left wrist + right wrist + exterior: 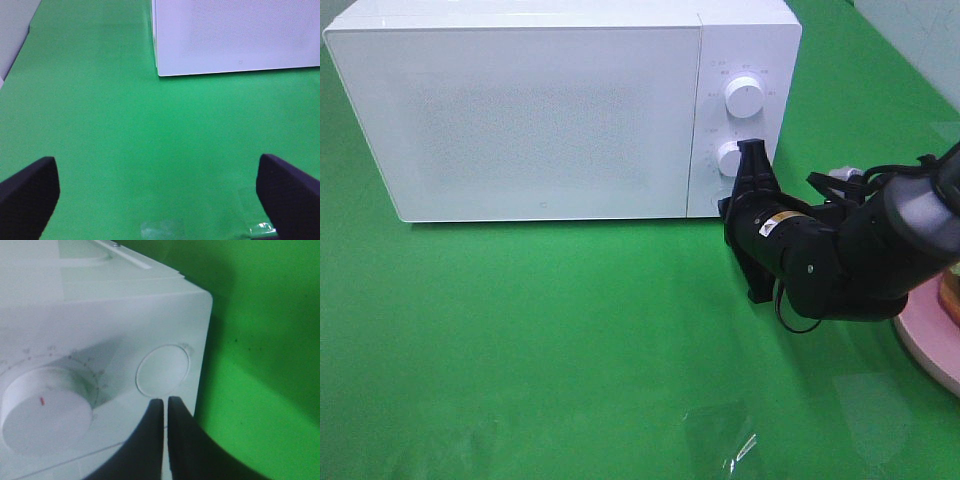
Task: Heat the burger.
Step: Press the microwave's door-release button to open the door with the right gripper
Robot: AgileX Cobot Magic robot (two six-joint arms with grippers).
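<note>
— Where is the right gripper (165, 401)?
— At the microwave (540, 110) control panel, fingers pressed together and holding nothing. The tips are right at the edge of a round button (163, 371); I can't tell whether they touch it. The lower knob (47, 407) is just beside them, and the upper knob (745, 97) is farther along the panel.
— And the burger (951, 288)?
— Behind that gripper, past its arm (860, 255), on a pink plate (930, 345). Only a sliver shows at the frame's edge, probably bun.
— The microwave door?
— Shut.
— The left gripper (155, 172)?
— Fingers spread wide with nothing between them, over the green table (125, 125). The microwave's near corner is ahead of it, well apart.
</note>
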